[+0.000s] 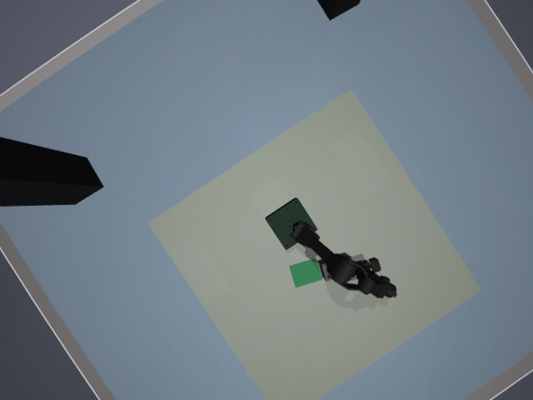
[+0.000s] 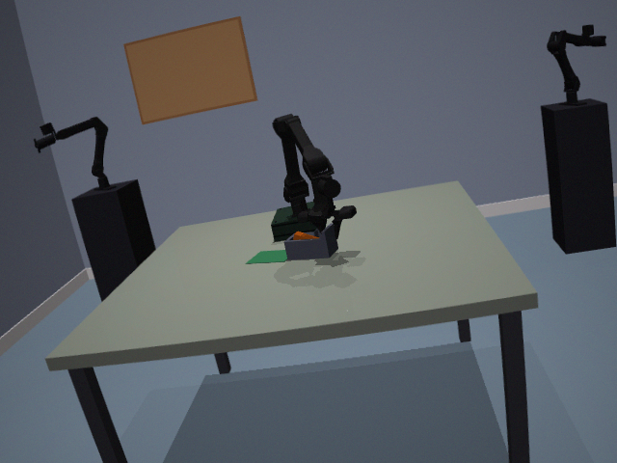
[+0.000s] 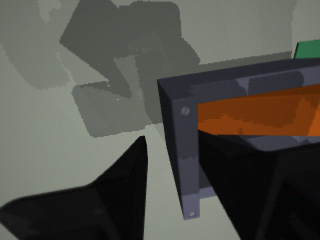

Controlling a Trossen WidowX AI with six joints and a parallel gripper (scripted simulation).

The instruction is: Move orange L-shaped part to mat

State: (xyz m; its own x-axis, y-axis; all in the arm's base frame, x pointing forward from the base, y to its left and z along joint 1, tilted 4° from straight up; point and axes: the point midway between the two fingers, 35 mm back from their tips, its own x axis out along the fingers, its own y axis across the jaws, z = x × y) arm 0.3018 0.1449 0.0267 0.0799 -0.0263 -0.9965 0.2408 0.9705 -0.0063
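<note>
The orange part (image 1: pixel 330 276) (image 2: pixel 304 235) (image 3: pixel 260 117) is tilted in the grey tray (image 2: pixel 305 250) (image 3: pixel 189 150). Its end towards the mat stands above the rim, and its other end is low in the pocket. The green mat (image 1: pixel 306 273) (image 2: pixel 267 257) (image 3: pixel 308 49) lies beside the tray. My gripper (image 3: pixel 166 136) is partly open and empty. In the wrist view one fingertip is over the part's low end and the other is outside the tray's end wall. Whether the tip touches the part is hidden. In the top view the arm covers most of the tray.
The arm's dark green base block (image 1: pixel 285 219) (image 2: pixel 283 230) stands behind the tray and mat. The tray's end wall (image 3: pixel 182 120) rises between the fingers. Two other arms (image 2: pixel 99 144) (image 2: pixel 565 65) stand on black pedestals away from the table.
</note>
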